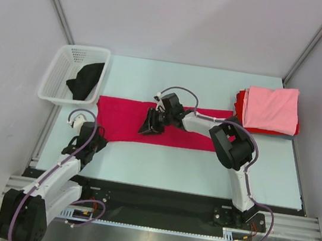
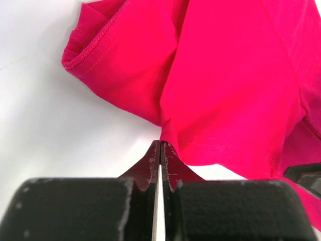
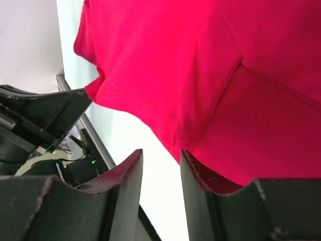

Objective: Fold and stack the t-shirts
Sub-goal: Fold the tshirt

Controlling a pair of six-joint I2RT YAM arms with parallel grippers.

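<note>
A crimson t-shirt point(image 1: 125, 121) lies spread in a long band across the middle of the table. My left gripper point(image 1: 102, 140) is at its near-left corner. In the left wrist view the jaws point(image 2: 161, 144) are shut, with a creased corner of the crimson cloth point(image 2: 225, 90) pinched at their tips. My right gripper point(image 1: 148, 126) hovers over the shirt's near edge. It is open in the right wrist view point(image 3: 161, 151), bare table showing between the fingers and the crimson hem point(image 3: 200, 65) just beyond the right fingertip. A folded pink t-shirt point(image 1: 270, 109) tops a folded red one point(image 1: 238, 107) at the far right.
A white basket point(image 1: 58, 76) at the far left holds a black t-shirt point(image 1: 87, 80). The table's near edge meets a black rail point(image 1: 155, 201) by the arm bases. Grey walls close in the sides and the back.
</note>
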